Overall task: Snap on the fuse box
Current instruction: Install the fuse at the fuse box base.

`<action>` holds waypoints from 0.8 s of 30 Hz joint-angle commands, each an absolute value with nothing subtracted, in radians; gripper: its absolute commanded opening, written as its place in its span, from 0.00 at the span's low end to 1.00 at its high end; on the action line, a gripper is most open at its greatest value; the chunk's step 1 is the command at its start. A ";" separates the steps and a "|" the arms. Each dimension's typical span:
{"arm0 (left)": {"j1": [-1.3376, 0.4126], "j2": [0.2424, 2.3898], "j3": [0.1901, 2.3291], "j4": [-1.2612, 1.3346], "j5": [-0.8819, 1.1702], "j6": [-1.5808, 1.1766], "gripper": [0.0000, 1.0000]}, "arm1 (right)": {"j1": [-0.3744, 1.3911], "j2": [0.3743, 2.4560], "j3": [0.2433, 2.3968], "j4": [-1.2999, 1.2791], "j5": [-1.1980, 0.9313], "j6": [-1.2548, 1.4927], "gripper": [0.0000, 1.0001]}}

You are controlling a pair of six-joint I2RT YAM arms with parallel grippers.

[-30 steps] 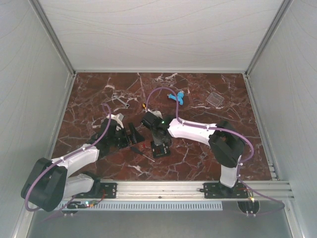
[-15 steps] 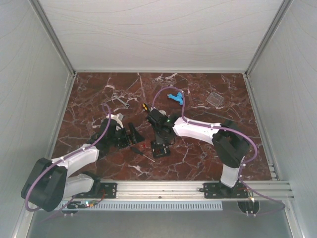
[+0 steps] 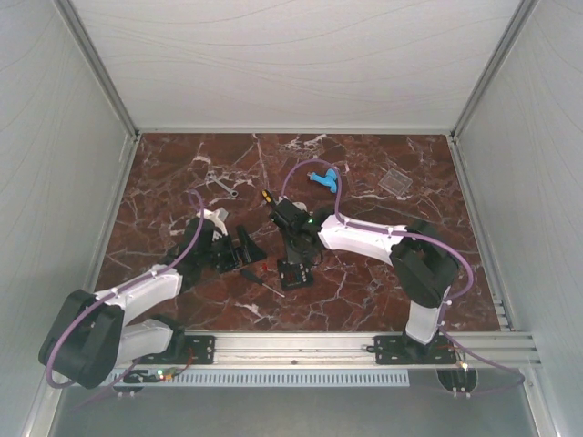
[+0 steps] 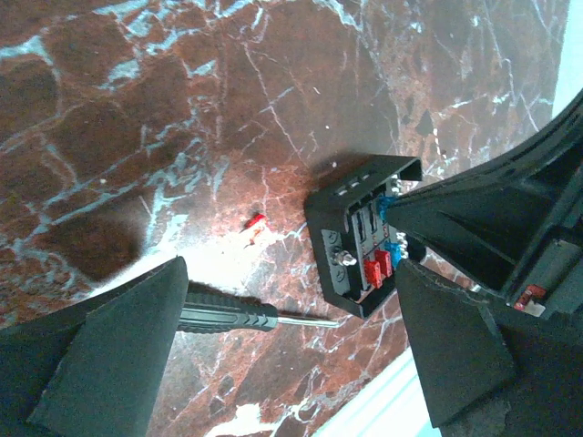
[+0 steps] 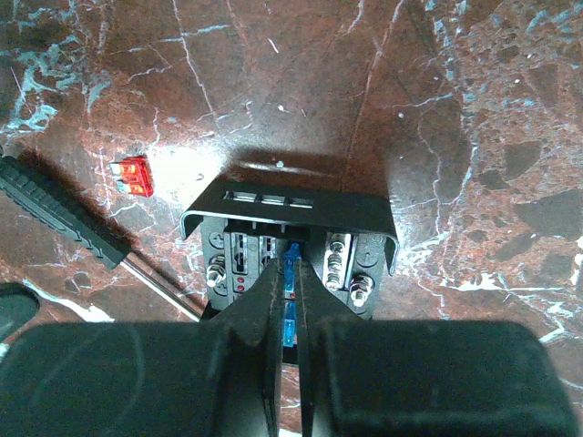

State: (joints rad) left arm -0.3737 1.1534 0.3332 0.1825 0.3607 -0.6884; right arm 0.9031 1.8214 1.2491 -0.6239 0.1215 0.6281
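Centrally, a little toward the near edge of the bench, the fuse box sits open-topped, with red and blue fuses and metal studs showing inside it. The right gripper is down over the box. In the right wrist view its fingers are drawn to a thin slit with a blue fuse caught between them at the box's middle row. The left gripper is just left of the box and spread wide, holding nothing, its two fingers well apart on either side of the wrist view.

A loose red fuse lies on the bench just left of the box. A black-handled screwdriver lies nearer the near edge, its shaft tip reaching the box's corner.

The clear square cover lies well apart, toward the far right corner. A light-blue plastic piece sits near the middle of the far edge, and a small wrench lies toward the far left corner.
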 commanded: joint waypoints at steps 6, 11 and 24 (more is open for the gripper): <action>-0.369 1.201 0.313 0.339 0.540 -0.748 0.87 | 0.941 1.786 1.224 -0.645 0.204 0.548 0.06; -0.371 1.191 0.301 0.365 0.581 -0.781 0.82 | 0.962 1.732 1.223 -0.610 0.183 0.536 0.13; -0.494 1.241 0.264 0.436 0.571 -0.858 0.66 | 0.962 1.539 1.083 -0.502 0.208 0.546 0.24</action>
